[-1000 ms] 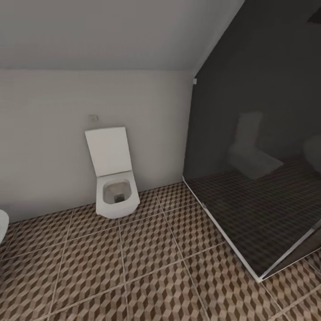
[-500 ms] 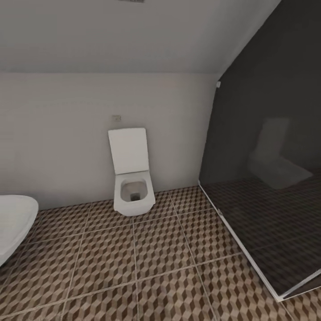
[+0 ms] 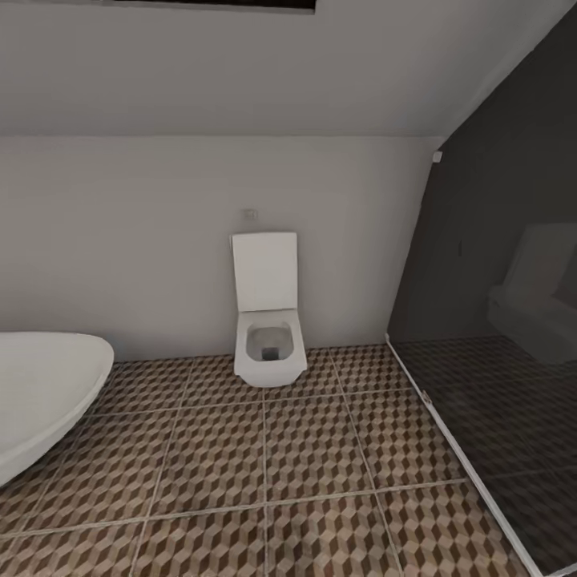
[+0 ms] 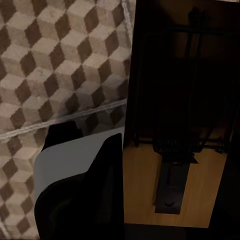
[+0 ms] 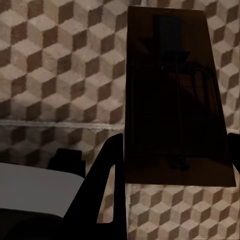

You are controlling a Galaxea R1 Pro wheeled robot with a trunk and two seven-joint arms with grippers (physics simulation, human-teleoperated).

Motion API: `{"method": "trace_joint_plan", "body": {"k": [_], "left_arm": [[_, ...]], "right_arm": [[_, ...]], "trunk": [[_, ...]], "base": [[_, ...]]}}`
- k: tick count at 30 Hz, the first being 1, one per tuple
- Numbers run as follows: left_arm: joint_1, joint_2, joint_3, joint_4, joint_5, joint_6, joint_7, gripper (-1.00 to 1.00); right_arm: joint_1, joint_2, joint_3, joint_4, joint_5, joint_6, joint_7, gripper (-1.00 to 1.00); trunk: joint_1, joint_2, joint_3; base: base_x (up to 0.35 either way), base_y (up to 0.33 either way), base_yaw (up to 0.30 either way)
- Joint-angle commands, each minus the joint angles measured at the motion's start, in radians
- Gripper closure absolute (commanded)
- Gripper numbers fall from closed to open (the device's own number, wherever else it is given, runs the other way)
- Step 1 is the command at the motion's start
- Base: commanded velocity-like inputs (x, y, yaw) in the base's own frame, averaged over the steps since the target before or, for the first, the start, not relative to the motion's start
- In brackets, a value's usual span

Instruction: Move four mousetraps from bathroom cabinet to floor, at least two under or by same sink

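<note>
In the left wrist view my left gripper [image 4: 172,150] is shut on a mousetrap [image 4: 170,100], a flat brown slab with a wire spring, held above the bathroom floor [image 4: 50,60]. In the right wrist view a second mousetrap [image 5: 172,75] sits between the dark fingers [image 5: 112,175] of my right gripper [image 5: 175,145], also over the cube-patterned floor [image 5: 50,65]. The head view looks across the tiled floor [image 3: 304,449]. The cabinet and the sink are out of view.
A white wall-hung toilet [image 3: 268,328] with its lid up stands against the far wall. The rim of a white oval bathtub [image 3: 40,393] reaches in at the left. A dark glass shower panel [image 3: 497,336] with a white floor rail closes off the right side.
The head camera has swung to the left: the toilet sits further right in the picture, the bathtub has come into view and less of the dark glass panel shows.
</note>
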Motion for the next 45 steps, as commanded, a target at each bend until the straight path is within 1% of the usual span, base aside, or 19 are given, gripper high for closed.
{"method": "trace_joint_plan", "body": {"k": [1, 45], "left_arm": [[-0.002, 0.001, -0.008, -0.003, 0.007, -0.007, 0.005, 1.00], [-0.002, 0.001, -0.008, -0.003, 0.007, -0.007, 0.005, 1.00]], "right_arm": [[0.000, 0.000, 0.009, 0.000, -0.011, -0.003, 0.000, 1.00], [0.000, 0.000, 0.009, 0.000, -0.011, -0.003, 0.000, 1.00]], "trunk": [[0.000, -0.001, 0.000], [0.000, -0.001, 0.037]], "base": [[0.000, 0.000, 0.262], [0.000, 0.000, 0.262]]}}
